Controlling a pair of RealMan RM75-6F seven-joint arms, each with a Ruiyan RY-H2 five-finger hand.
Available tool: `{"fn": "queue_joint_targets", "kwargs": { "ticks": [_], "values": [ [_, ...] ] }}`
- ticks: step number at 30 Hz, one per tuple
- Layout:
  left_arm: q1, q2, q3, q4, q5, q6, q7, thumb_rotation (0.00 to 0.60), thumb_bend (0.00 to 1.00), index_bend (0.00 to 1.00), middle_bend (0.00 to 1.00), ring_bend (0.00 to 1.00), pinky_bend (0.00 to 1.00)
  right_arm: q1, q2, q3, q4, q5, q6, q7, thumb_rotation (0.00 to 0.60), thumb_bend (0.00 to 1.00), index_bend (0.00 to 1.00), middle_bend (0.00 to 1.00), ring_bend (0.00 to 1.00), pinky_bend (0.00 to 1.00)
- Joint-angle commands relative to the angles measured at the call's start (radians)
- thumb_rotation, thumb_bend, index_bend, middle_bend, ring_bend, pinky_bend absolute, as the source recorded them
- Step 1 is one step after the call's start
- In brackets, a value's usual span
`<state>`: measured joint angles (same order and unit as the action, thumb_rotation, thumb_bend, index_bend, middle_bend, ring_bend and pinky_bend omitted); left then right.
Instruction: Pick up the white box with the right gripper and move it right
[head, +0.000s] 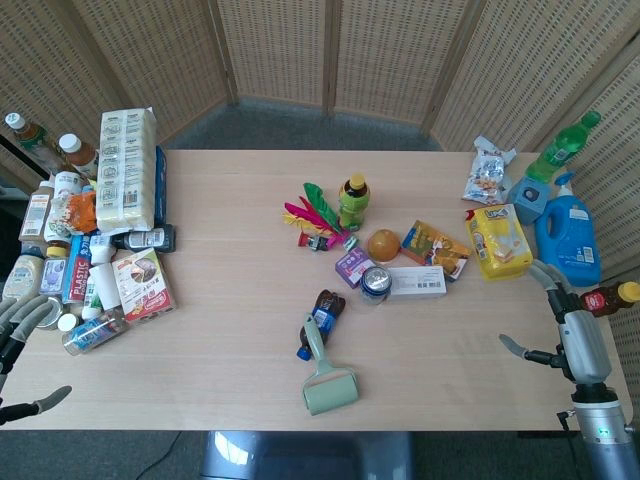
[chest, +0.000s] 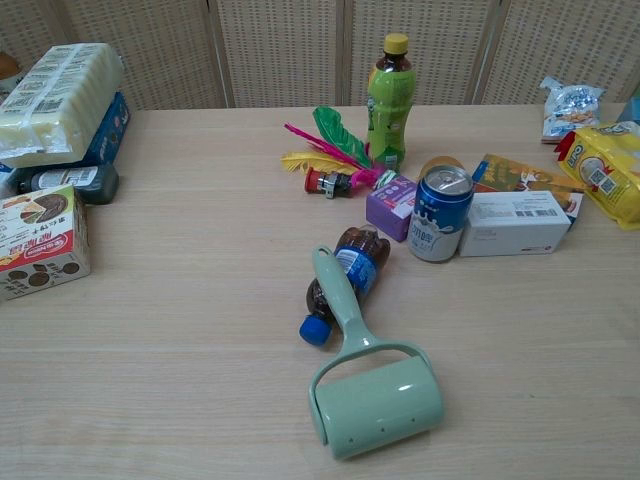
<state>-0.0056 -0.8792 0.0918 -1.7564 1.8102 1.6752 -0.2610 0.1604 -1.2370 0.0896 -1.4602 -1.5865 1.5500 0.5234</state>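
Observation:
The white box (head: 417, 281) (chest: 515, 222) lies flat on the table right of centre, its left end against a blue can (head: 376, 283) (chest: 440, 212). An orange snack packet (head: 435, 247) lies just behind it. My right hand (head: 575, 340) hangs at the table's right front edge, well to the right of the box, fingers spread and holding nothing. At the left front corner, my left hand (head: 20, 325) is also empty with its fingers apart. Neither hand shows in the chest view.
A yellow bag (head: 500, 240) and a blue detergent bottle (head: 568, 235) stand right of the box. A purple box (chest: 390, 205), orange (head: 383, 244), green bottle (head: 352, 200) and feathers lie left of it. A cola bottle (head: 320, 318) and lint roller (head: 328, 385) lie in front. Groceries crowd the left edge.

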Motion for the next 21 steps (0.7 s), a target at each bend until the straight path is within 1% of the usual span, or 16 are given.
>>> {"fn": "queue_joint_targets", "kwargs": {
  "ticks": [1, 6, 9, 14, 18, 21],
  "values": [
    [-0.001, -0.001, 0.0, 0.001, -0.001, -0.004, 0.002, 0.6, 0.0, 0.0, 0.0, 0.0, 0.0, 0.001, -0.001, 0.0, 0.001, 0.001, -0.002, -0.003, 0.6, 0.16, 0.0, 0.0, 0.0, 0.12],
    [-0.001, -0.004, 0.002, 0.001, 0.005, -0.004, 0.011, 0.6, 0.0, 0.0, 0.0, 0.0, 0.0, 0.003, -0.001, -0.001, 0.006, 0.001, -0.007, -0.001, 0.6, 0.15, 0.0, 0.0, 0.0, 0.12],
    [-0.004, -0.008, 0.001, 0.001, -0.002, -0.013, 0.015, 0.6, 0.0, 0.0, 0.0, 0.0, 0.0, 0.015, -0.003, -0.008, 0.014, -0.001, -0.035, -0.004, 0.6, 0.16, 0.0, 0.0, 0.0, 0.12],
    [-0.015, -0.017, -0.009, 0.006, -0.03, -0.04, 0.026, 0.6, 0.0, 0.0, 0.0, 0.0, 0.0, 0.077, -0.004, -0.03, 0.046, -0.018, -0.154, -0.015, 0.6, 0.15, 0.0, 0.0, 0.0, 0.12],
    [-0.023, -0.023, -0.017, 0.008, -0.047, -0.055, 0.039, 0.6, 0.0, 0.0, 0.0, 0.0, 0.0, 0.147, -0.006, -0.025, 0.058, -0.013, -0.264, 0.002, 0.6, 0.15, 0.0, 0.0, 0.0, 0.12],
    [-0.028, -0.029, -0.021, 0.009, -0.06, -0.069, 0.048, 0.6, 0.0, 0.0, 0.0, 0.0, 0.0, 0.203, -0.016, -0.02, 0.074, -0.005, -0.351, -0.019, 0.6, 0.15, 0.0, 0.0, 0.0, 0.12]
  ]
}}
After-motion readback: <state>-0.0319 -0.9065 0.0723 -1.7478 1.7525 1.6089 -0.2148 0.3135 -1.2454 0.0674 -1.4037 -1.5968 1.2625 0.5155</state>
